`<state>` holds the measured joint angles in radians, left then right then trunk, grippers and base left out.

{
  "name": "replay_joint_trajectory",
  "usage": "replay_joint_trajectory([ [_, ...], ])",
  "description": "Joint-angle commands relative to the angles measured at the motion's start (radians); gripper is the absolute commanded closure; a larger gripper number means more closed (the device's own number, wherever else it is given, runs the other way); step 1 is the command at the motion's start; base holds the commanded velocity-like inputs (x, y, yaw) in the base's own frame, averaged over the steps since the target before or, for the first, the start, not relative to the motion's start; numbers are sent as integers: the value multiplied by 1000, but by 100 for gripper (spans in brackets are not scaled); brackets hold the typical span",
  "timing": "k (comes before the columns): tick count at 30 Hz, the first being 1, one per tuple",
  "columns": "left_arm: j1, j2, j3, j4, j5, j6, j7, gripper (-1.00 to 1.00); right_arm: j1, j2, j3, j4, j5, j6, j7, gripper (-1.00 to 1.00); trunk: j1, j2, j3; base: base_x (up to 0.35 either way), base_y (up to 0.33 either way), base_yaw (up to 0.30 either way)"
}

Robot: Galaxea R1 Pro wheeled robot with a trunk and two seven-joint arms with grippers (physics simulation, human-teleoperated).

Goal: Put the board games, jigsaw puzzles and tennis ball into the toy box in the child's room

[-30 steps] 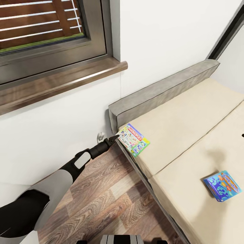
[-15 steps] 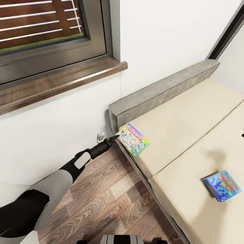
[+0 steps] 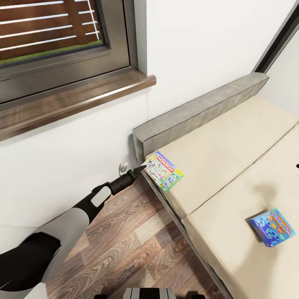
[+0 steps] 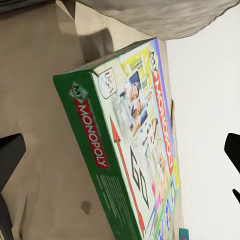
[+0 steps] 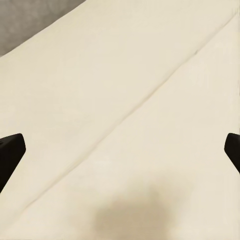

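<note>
The white-green Monopoly board game (image 3: 165, 171) lies flat on the near corner of the bed (image 3: 232, 141), by the grey headboard. My left gripper (image 3: 141, 168) reaches to its edge from the floor side. In the left wrist view the Monopoly box (image 4: 135, 145) sits between the wide-apart fingertips (image 4: 10, 150), so the left gripper (image 4: 121, 150) is open. A smaller blue board game (image 3: 272, 227) lies further along the mattress, at the right. My right gripper (image 5: 120, 150) hovers open over bare cream mattress (image 5: 125, 90). The table, toy box, jigsaw puzzles and tennis ball are out of view.
A grey padded headboard (image 3: 195, 110) runs along the bed's end against the white wall. A window with a brown wooden sill (image 3: 74, 99) is above left. Wood floor (image 3: 133, 245) lies between me and the bed. A small wall fitting (image 3: 123, 167) sits near the left gripper.
</note>
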<state>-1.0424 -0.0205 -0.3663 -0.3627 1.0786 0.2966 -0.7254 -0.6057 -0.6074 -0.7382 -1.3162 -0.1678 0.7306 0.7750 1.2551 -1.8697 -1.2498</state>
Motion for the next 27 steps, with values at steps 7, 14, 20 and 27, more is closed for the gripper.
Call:
replay_joint_trajectory([
  [7, -1, 0, -3, 1, 11, 9, -2, -100, -1, 0, -1, 0, -2, 6, 2, -100, 0, 0, -1, 0, 0, -120],
  [14, -1, 0, -3, 1, 11, 9, -2, -100, -1, 0, -1, 0, -2, 6, 2, -100, 0, 0, -1, 0, 0, -81],
  [20, -1, 1, -3, 1, 11, 9, -2, -100, -1, 0, -1, 0, -2, 6, 2, -100, 0, 0, -1, 0, 0, -32],
  [27, -1, 0, -4, 1, 11, 9, -2, -100, -1, 0, -1, 0, -2, 6, 2, -100, 0, 0, -1, 0, 0, -13],
])
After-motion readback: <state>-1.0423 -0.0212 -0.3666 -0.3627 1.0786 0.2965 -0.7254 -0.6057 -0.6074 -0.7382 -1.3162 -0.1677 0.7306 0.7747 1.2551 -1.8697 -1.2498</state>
